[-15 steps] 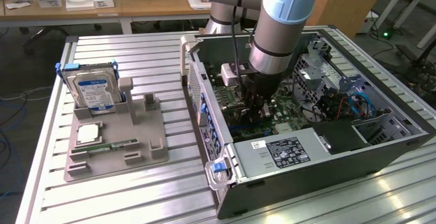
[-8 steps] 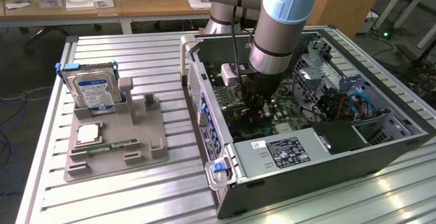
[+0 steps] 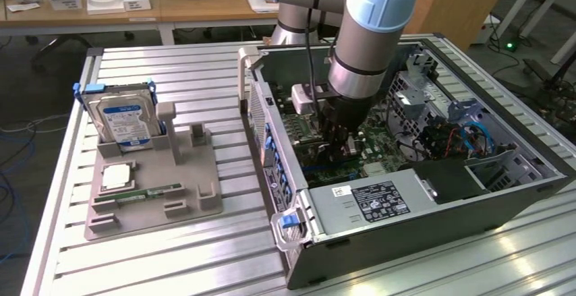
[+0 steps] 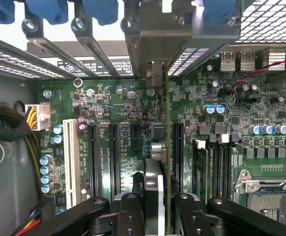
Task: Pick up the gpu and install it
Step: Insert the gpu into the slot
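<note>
Seen edge-on in the wrist view, the gpu [image 4: 154,169] is a thin card running away from the camera, and its silver-grey bracket [image 4: 155,44] reaches the case's rear slot openings. My gripper [image 4: 155,209] is shut on the card, with a black finger [image 4: 128,211] on either side. The card hangs over the green motherboard [image 4: 123,103], in line with the black expansion slots [image 4: 114,157]. I cannot tell whether its edge touches a slot. In the exterior view my gripper [image 3: 338,144] reaches down into the open computer case [image 3: 270,141], and the arm hides the card.
A grey fixture [image 3: 171,174] at the exterior view's left holds the silver hard drive [image 3: 126,124], a green memory stick [image 3: 148,193] and a square chip [image 3: 117,176]. Inside the case are the power supply [image 3: 378,201], drive cage and cables [image 3: 459,137], memory slots [image 4: 216,167] and the CPU socket [image 4: 271,191].
</note>
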You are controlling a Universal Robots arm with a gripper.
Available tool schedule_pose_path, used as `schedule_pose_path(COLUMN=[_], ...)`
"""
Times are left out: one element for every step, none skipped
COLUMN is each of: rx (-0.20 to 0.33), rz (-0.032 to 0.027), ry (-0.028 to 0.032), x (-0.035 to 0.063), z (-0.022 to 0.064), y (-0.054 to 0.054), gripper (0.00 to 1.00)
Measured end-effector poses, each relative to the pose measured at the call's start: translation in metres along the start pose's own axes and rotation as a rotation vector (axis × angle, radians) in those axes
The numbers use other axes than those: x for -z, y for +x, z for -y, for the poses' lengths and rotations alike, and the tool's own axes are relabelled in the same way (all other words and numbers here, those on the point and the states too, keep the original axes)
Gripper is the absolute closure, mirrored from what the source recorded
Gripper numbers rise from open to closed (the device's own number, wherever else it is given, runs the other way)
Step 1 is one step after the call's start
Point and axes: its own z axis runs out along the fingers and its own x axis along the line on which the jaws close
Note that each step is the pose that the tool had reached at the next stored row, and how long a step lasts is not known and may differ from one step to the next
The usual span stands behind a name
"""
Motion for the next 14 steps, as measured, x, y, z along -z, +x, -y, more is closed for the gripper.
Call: schedule_pose_path(rx=[0.0,0.0,0.0,0.0,0.0,0.0,0.0,0.0,0.0,0.0,0.0,0.0,0.0,0.0], rz=[-0.0001,-0.0001,-0.0001,0.0004,0.0004,0.0003,0.0001,0.0,-0.0001,0.0,-0.0001,-0.0002,-0.0004,-0.0005], ry=[0.0,-0.0002,-0.0019,-0.0023,-0.0031,-0.0035,-0.0038,-0.0038,-0.0039,-0.0039,-0.0039,-0.004,-0.004,-0.004], x=[0.0,0.0,0.0,-0.0003,-0.0003,-0.0003,-0.0002,-0.0002,-0.0002,-0.0002,-0.0002,-0.0004,-0.0008,-0.0012], z=[0.0,0.0,-0.0002,-0.0001,-0.0001,-0.0001,0.0,0.0,-0.0001,-0.0001,-0.0001,0.0,-0.0001,-0.0001], y=[0.0,0.0,0.0,0.0,0.0,0.0,0.0,0.0,0.0,0.0,0.0,0.0,0.0,0.0001], gripper=[0.72,0.72,0.72,0.72,0.72,0.72,0.72,0.72,0.72,0.72,0.72,0.72,0.72,0.72])
